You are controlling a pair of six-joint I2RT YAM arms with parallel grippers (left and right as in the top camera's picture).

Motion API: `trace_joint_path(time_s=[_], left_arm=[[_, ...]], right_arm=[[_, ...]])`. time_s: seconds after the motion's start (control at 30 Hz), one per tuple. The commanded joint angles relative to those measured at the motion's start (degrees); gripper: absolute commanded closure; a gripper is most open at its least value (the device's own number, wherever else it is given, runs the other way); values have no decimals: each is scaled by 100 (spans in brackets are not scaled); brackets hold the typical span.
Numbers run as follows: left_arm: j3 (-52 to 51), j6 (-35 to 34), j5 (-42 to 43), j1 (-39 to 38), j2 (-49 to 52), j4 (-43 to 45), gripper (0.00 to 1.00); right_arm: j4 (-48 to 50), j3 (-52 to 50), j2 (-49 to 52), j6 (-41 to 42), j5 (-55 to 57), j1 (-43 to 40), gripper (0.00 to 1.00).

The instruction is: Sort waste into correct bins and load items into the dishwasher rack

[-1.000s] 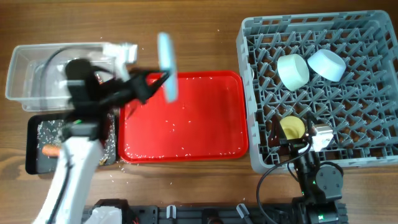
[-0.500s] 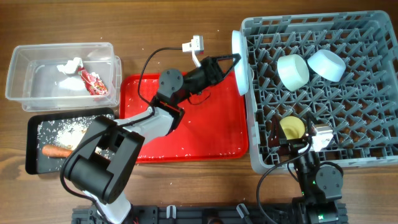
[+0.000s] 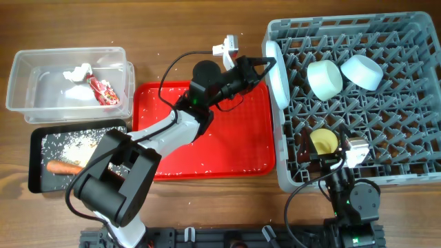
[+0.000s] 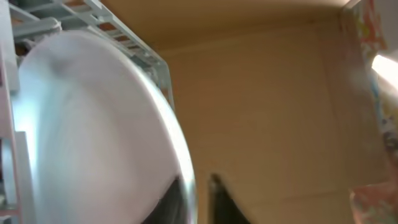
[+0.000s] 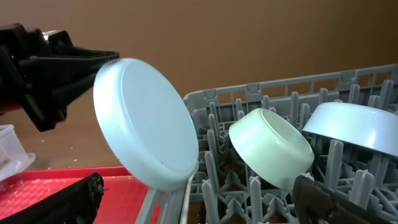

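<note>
At the dishwasher rack's (image 3: 358, 180) left edge, the left claw (image 3: 269, 65) pinches the pale-blue plate (image 3: 278, 76) on edge; the right claw (image 5: 196, 186) sits spread.

L arm (image 3: 165, 134) stretched out long from its base at front-left, up & to the right, wrist rolled sideways. L gripper (image 3: 267, 67) clamped on plate (image 3: 278, 76) rim, plate held on edge. R arm (image 3: 350, 196) folded low nr its base, R gripper (image 5: 198, 183) pointing fwd, fingers (image 5: 68, 199) spread wide
</note>
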Motion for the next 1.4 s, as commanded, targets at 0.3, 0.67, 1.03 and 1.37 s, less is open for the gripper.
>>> trace_joint_path(time_s=[0.3, 0.67, 1.03, 1.37], left_arm=[[439, 2151, -214, 308, -728, -2347, 21], [1902, 4863, -3287, 828, -3014, -9036, 26], [1902, 5340, -3082, 1051, -4380, -11033, 0], [1335, 6607, -2695, 1405, -4981, -9584, 0]], right_arm=[[17, -7, -35, 44, -66, -13, 0], [17, -7, -35, 42, -66, -13, 0], [15, -7, -35, 42, -66, -13, 0], [15, -7, -35, 44, -66, -13, 0]])
